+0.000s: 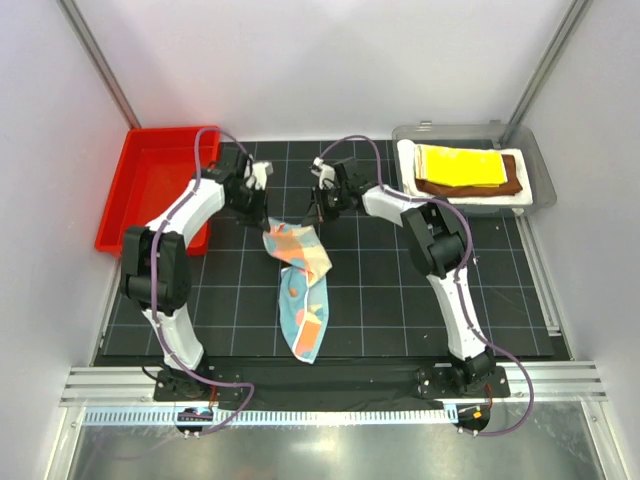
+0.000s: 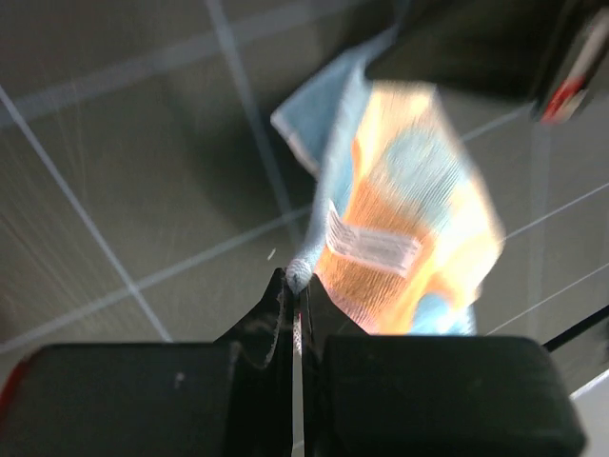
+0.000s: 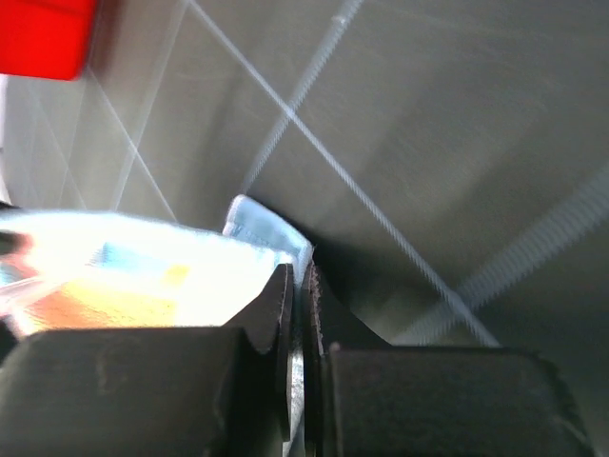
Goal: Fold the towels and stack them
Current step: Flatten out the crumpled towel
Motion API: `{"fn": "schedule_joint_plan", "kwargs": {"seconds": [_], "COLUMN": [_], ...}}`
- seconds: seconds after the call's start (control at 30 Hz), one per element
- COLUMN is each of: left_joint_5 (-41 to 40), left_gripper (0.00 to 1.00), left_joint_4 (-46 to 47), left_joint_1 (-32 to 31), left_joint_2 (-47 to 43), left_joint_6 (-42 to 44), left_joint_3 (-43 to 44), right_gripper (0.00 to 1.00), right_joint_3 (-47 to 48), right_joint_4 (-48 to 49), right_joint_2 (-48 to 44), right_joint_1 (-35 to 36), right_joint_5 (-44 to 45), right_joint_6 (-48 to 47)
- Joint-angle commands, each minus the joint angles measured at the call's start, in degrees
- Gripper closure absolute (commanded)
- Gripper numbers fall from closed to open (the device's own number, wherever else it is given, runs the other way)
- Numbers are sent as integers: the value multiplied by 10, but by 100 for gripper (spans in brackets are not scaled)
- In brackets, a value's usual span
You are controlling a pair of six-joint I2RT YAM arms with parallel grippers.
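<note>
The light blue towel with orange spots [image 1: 300,290] is bunched into a long strip on the black grid mat, its top end lifted between the two arms. My left gripper [image 1: 265,210] is shut on one corner of the towel [image 2: 400,219], the hem pinched at the fingertips [image 2: 298,286]. My right gripper [image 1: 312,214] is shut on another edge of the same towel [image 3: 143,262], with cloth showing between the closed fingers [image 3: 303,281]. The yellow towel [image 1: 460,165] lies folded on the rust-brown one [image 1: 512,184], over the white one [image 1: 408,160].
The folded stack lies in a clear plastic bin [image 1: 540,170] at the back right. A red tray [image 1: 150,185] stands at the back left beside the left arm. The black grid mat [image 1: 400,300] covers the table, with metal rails along the near edge.
</note>
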Motion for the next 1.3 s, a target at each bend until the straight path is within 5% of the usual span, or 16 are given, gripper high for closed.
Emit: {"fn": "schedule_joint_plan", "kwargs": {"seconds": [0.0, 0.1, 0.23, 0.4, 0.53, 0.6, 0.8, 0.9, 1.07, 1.27], "left_joint_5": [57, 72, 77, 55, -3, -39, -107, -130, -143, -145], "left_gripper": [100, 100, 100, 100, 100, 100, 100, 100, 100, 100], "left_joint_4": [15, 18, 34, 91, 96, 88, 64, 38, 31, 31], "left_joint_1": [3, -8, -20, -22, -20, -16, -2, 6, 7, 7], "left_joint_2": [-15, -39, -93, -151, -137, -119, -52, -16, 11, 26], "left_joint_6": [-48, -85, -131, -183, -172, -169, -161, -150, -139, -132], "left_joint_3": [99, 162, 138, -56, -119, -127, -111, -87, -63, -45], "right_gripper": [99, 99, 99, 99, 98, 89, 50, 38, 37, 47], "right_joint_3": [37, 61, 6, -138, -216, -217, -127, -163, -196, -173], "right_joint_4": [-123, -246, -355, -308, -228, -201, -224, -165, -135, -65], "right_joint_2": [-144, -231, -341, -444, -419, -392, -297, -298, -289, -221], "right_joint_1": [-12, -12, 3, 65, 90, 91, 75, 16, -28, -41], "right_joint_5": [142, 299, 419, 435, 430, 428, 342, 201, 113, -8], "right_joint_6": [-66, -59, 6, 98, 158, 176, 47, 30, -27, -14]}}
